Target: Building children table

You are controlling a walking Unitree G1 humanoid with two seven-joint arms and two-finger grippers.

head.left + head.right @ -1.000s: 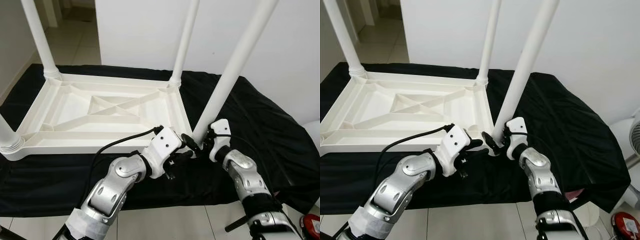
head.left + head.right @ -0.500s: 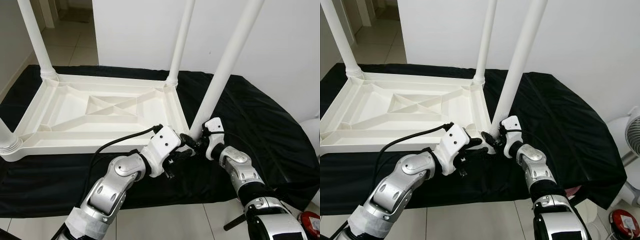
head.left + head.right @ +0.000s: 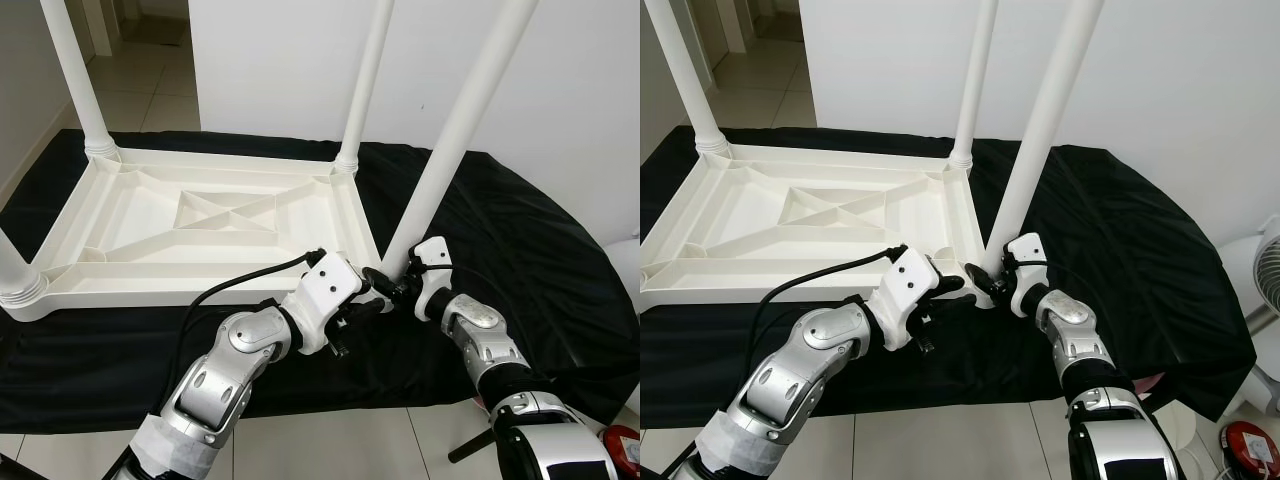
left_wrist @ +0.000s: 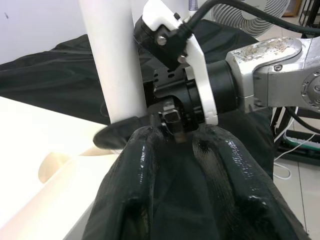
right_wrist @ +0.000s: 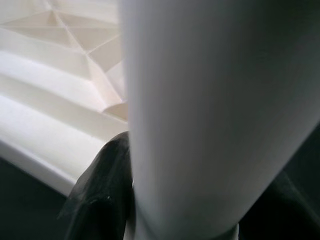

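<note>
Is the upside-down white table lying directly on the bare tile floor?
No. The white table rests on a black cloth spread beneath it; the tile floor shows beyond the cloth's edge.

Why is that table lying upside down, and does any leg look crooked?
The white table lies top-down on a black cloth, legs pointing up. The near right leg leans outward, unlike the straighter far ones. The right gripper clamps its base; the left gripper sits alongside.

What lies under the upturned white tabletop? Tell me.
A black cloth is spread beneath the tabletop, showing on all sides of it. Whatever supports the cloth is covered and cannot be seen.
</note>
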